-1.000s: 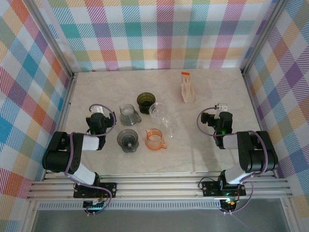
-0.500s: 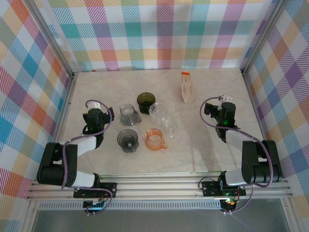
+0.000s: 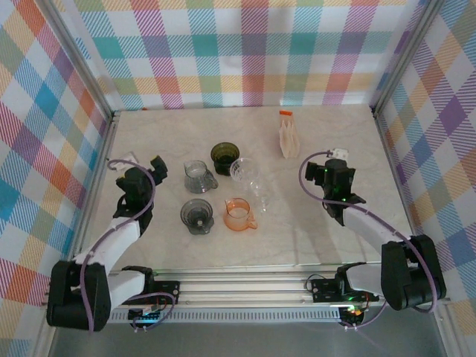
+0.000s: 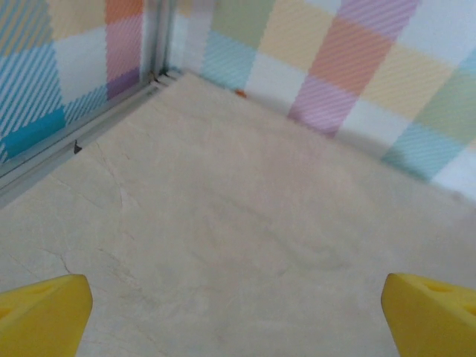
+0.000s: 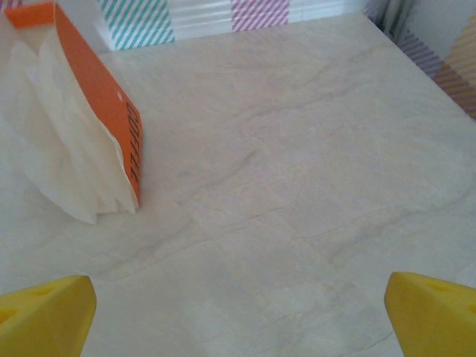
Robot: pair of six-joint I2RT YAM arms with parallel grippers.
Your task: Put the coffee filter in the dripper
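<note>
The big pale table (image 3: 327,238) has bright check walls (image 3: 245,52) on three sides; the left arm (image 3: 111,242) is stretched out long up the left side of the table, and the right arm (image 3: 372,223) is stretched out up the right side, leaning in a bit toward the middle; the left gripper (image 3: 141,162) is wide open with nothing in it, and in its own wrist view its yellow fingertips (image 4: 41,316) sit far apart over bare table near the back corner; the right gripper (image 3: 327,158) is wide open too and holds nothing; in the middle of the table, between the two arms, stand the drippers: a dark green dripper (image 3: 222,155) at the back, a clear dripper (image 3: 244,169) just beside it, a grey dripper with a handle (image 3: 198,176) to the left, a dark grey dripper (image 3: 198,216) nearer the front, and an orange dripper (image 3: 239,214) next to that one; the stack of white coffee filters (image 3: 288,141) stands in an orange holder (image 3: 285,114) at the back of the table, behind the drippers and off to their right; it is near the right gripper, a little ahead of it and to its left, not touching; in the right wrist view the coffee filters (image 5: 52,149) fan out at the top left, beyond the open yellow fingertips (image 5: 44,316); no filter is in any dripper yet.
</note>
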